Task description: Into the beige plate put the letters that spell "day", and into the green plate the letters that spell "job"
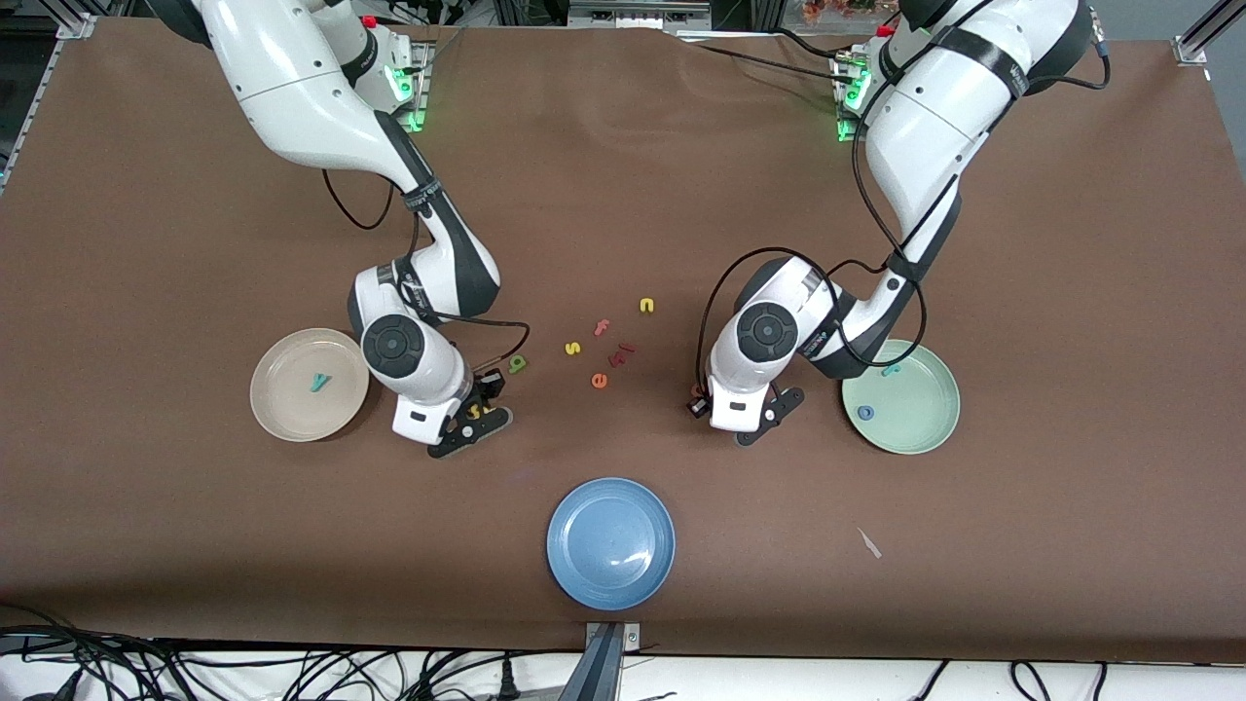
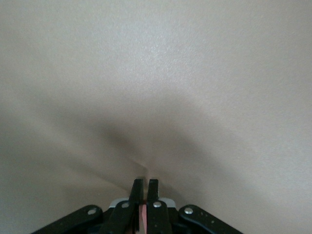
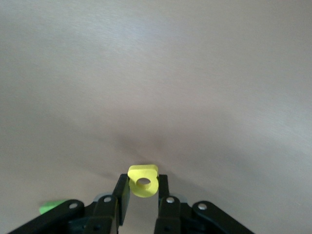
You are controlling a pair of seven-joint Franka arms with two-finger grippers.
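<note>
Here both arms work at once, each low over the table near its own plate. The right gripper [image 3: 143, 187] stands between the beige plate [image 1: 277, 414] and the scattered letters, its jaws drawn in on the yellow "a" [image 3: 143, 180], which shows pinched upright between the fingers in the right wrist view. The green "d" [image 1: 518, 363] lies on the cloth just beside that gripper, not yet collected, while the teal "y" [image 1: 320, 382] already rests in the beige plate.

The left gripper [image 2: 146, 187] is down beside the green plate [image 1: 925, 438], jaws nearly together, with a sliver of salmon-red between them (most likely the "b" [image 2: 143, 217], though so little shows that this is a judgement). In the green plate lie the blue "o" [image 1: 865, 413] and the teal "j" [image 1: 889, 370].

Each arm taking the letter nearest its own plate keeps the carries short. The remaining letters [image 1: 604, 346] sit in a loose cluster between the arms, and the blue plate [image 1: 569, 570] lies nearer the camera, unused.
</note>
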